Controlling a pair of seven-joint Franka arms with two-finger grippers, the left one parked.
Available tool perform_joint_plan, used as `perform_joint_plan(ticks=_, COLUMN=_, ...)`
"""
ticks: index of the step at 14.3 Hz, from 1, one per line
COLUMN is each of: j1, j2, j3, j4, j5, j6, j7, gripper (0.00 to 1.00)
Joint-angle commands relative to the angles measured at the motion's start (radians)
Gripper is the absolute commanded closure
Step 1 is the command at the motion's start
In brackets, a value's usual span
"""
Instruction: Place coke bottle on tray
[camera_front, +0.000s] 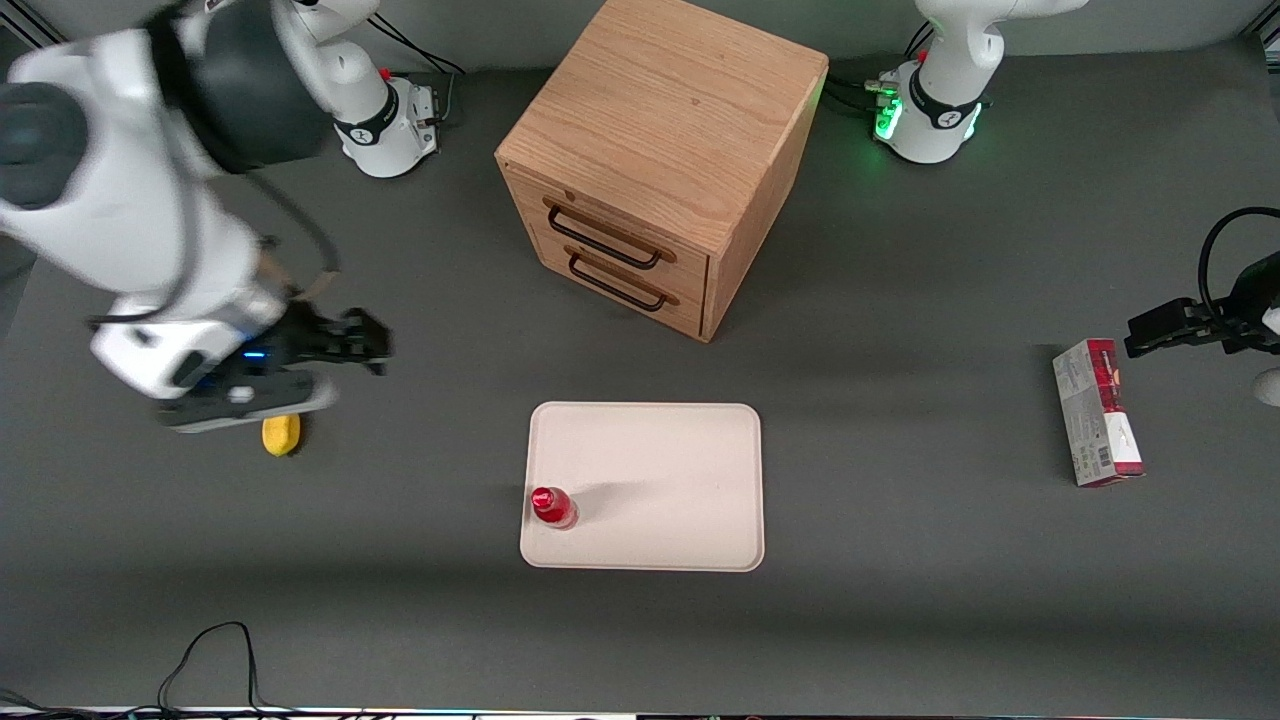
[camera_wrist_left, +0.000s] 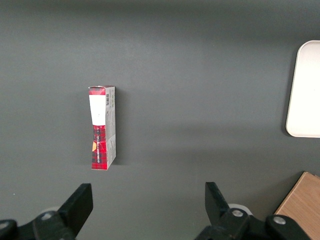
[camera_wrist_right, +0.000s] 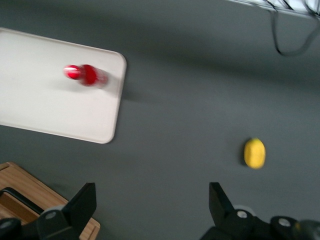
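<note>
1. From the front camera I see the coke bottle (camera_front: 553, 507) standing upright on the tray (camera_front: 660, 470), in the corner of the tray nearest that camera and toward the working arm's end of the table.
2. On my wrist feed the bottle (camera_wrist_right: 85, 74) sits just inside the tray's rim (camera_wrist_right: 60, 125), with nothing touching it.
3. The gripper (camera_front: 362, 343) hangs above the bare table (camera_front: 420, 560), well apart from the tray, out toward the working arm's end.
4. Its jaws stand wide apart and hold nothing; the two fingers (camera_wrist_right: 84, 204) show on the wrist feed with a broad gap between them.
5. A yellow lemon-like lump (camera_front: 281, 434) lies on the table farther from the tray than the gripper is, partly under the arm's wrist; the wrist feed shows it (camera_wrist_right: 254, 153) lying alone.
6. The wooden two-drawer cabinet (camera_front: 660, 160) stands farther from the front camera than the tray, near it but not touching, drawers shut.
7. A red-and-white carton (camera_front: 1096, 412) lies flat, well apart from the tray, toward the parked arm's end; the parked wrist camera shows it (camera_wrist_left: 102, 127) too.
</note>
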Motion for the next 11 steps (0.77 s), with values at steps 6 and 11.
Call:
perform_joint_plan(ticks=6, j1=-0.269, j2=-0.244, j3=0.064, j4=-0.335, j5=0.033, j6=0.075, j7=-0.131, gripper=0.0)
perform_joint_plan(ticks=11, j1=-0.294, j2=-0.258, j3=0.064, j4=-0.339, j5=-0.018, j6=0.07, j7=-0.133, gripper=0.0)
